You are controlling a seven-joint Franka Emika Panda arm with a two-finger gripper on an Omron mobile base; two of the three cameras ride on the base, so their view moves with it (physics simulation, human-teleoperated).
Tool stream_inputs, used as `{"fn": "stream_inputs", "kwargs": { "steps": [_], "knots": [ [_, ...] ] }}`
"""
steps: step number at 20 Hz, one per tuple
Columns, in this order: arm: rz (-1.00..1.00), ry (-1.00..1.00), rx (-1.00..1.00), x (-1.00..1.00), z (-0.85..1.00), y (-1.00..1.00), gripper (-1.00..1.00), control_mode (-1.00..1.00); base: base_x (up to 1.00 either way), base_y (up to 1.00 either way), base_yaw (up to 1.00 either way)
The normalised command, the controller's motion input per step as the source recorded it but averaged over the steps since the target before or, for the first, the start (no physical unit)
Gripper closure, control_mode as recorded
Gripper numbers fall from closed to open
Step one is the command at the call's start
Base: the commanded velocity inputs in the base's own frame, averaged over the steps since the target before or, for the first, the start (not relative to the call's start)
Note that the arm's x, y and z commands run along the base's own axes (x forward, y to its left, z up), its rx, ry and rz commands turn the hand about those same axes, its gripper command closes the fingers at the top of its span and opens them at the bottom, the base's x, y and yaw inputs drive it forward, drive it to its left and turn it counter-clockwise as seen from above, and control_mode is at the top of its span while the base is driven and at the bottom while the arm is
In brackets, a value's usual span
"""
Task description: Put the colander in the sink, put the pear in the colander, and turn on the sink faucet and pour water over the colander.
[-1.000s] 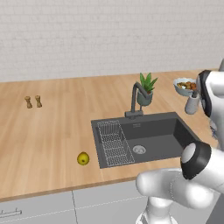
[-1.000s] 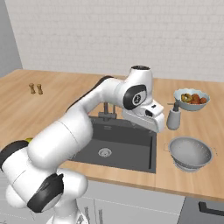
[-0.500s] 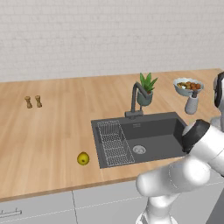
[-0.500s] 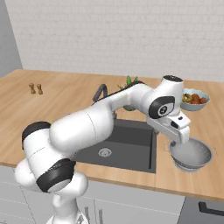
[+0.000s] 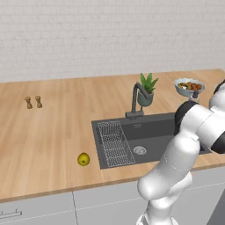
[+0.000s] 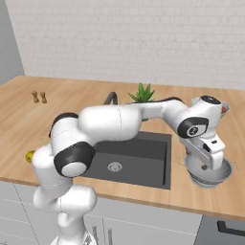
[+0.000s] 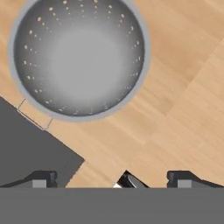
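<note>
Progress: nothing done | shallow perforated grey metal colander (image 7: pixel 78 54) on counter, unlifted | small yellow-green pear (image 5: pixel 83 159) untouched | gripper (image 7: pixel 111 178) spread, empty

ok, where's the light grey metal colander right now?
The light grey metal colander sits on the wooden counter just right of the dark sink in the right base view, with the open gripper above it.

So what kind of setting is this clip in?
A rendered kitchen: a wooden counter with a recessed sink and sink faucet, and a colander on the counter beside the sink.
</note>
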Motion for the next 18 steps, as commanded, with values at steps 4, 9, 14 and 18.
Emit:
{"fn": "stream_inputs", "kwargs": {
  "steps": [4, 9, 14, 18],
  "knots": [
    [-0.14, 0.00, 0.00, 0.09, -0.45, -0.24, -1.00, -1.00, 0.00, 0.00, 0.00],
    [-0.08, 0.00, 0.02, 0.00, -0.24, -0.22, -1.00, -1.00, 0.00, 0.00, 0.00],
    [-0.06, 0.00, 0.04, 0.02, -0.12, -0.13, -1.00, -1.00, 0.00, 0.00, 0.00],
    [-0.09, 0.00, 0.04, 0.08, -0.11, -0.05, -1.00, -1.00, 0.00, 0.00, 0.00]
  ]
}}
